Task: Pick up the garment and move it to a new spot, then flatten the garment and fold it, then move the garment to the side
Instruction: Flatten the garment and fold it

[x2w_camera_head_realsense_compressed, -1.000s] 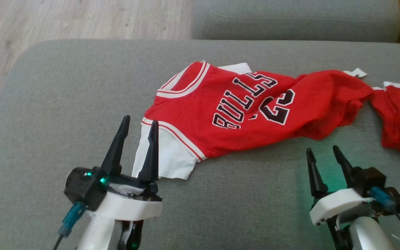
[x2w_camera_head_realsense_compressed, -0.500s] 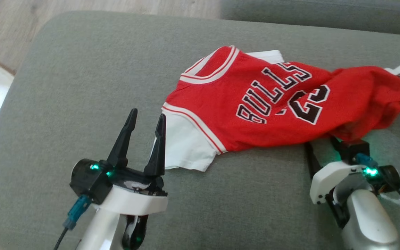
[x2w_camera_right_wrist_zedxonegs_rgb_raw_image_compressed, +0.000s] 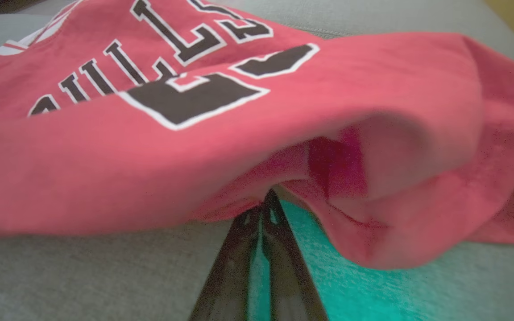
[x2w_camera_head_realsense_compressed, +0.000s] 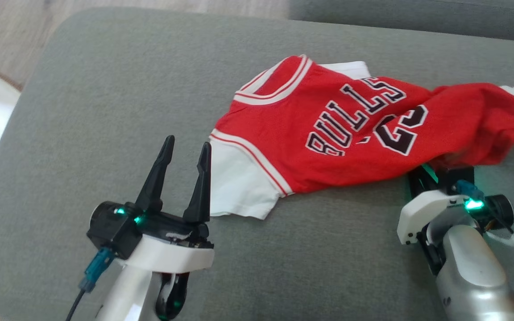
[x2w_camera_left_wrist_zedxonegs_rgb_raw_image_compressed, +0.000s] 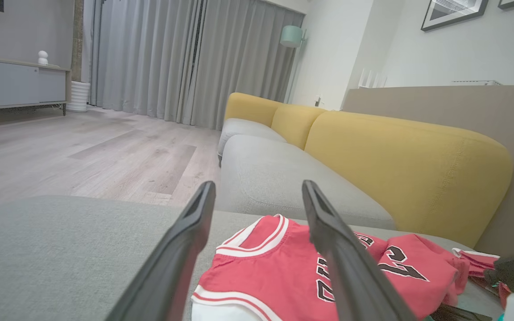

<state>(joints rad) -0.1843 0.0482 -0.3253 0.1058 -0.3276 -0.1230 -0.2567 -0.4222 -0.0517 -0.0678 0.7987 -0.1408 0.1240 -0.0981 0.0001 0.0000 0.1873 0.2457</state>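
Right wrist view: right gripper (x2w_camera_right_wrist_zedxonegs_rgb_raw_image_compressed: 265, 200) pressed narrow under fold of Bulls jersey (x2w_camera_right_wrist_zedxonegs_rgb_raw_image_compressed: 194, 133) ahead, cloth caught unclear, left gripper (x2w_camera_head_realsense_compressed: 187, 141) (head view) spread wide beside white sleeve (x2w_camera_head_realsense_compressed: 239, 187); shallow bite may slip on lifting.

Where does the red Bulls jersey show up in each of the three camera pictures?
Head view: the jersey lies from centre to right on the grey cushion.
Left wrist view: the jersey is at the bottom, centre to right, beyond the open left gripper.
Right wrist view: the jersey spans the upper two thirds, close up.
Shared landmark: the black lettering on its front.
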